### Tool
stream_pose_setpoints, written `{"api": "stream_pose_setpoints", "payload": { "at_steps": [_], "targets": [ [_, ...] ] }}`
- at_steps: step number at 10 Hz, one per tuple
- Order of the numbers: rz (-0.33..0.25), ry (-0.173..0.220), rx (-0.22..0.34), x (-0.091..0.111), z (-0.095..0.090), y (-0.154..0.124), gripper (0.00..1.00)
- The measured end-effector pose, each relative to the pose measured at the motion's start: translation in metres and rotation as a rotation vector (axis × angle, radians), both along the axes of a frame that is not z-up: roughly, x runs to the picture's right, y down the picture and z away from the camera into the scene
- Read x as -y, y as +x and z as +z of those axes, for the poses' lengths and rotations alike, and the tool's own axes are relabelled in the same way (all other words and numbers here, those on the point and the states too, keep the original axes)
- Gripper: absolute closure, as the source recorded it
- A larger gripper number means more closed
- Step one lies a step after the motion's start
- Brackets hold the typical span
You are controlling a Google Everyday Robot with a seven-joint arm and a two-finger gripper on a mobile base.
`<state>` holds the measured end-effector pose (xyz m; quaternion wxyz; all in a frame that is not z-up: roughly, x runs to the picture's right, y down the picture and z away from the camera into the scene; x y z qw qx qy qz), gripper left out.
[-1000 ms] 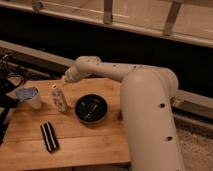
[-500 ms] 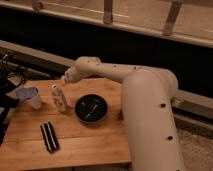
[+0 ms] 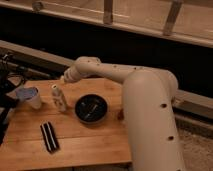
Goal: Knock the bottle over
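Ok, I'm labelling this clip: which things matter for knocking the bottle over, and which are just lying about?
In the job: bottle, upright on the table; claw, at the view's left edge by the cup.
Lying about: cup, black bowl, black striped bar, reddish-brown object.

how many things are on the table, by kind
bottle: 1
cup: 1
bowl: 1
black striped bar: 1
reddish-brown piece: 1
total: 5
gripper, not counted, sits at the left edge of view, by the cup
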<state>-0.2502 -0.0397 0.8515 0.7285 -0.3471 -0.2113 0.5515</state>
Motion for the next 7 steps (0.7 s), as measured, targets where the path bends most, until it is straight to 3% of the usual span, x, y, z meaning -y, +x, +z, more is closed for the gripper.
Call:
{"api": "stream_pose_setpoints", "payload": {
  "at_steps": [3, 7],
  "targets": [
    [-0.013, -0.003, 0.009, -0.002, 0.002, -0.005, 0.97],
    [-0.036, -0.041, 0.115, -0.019, 0.021, -0.044, 0.97]
  ]
}}
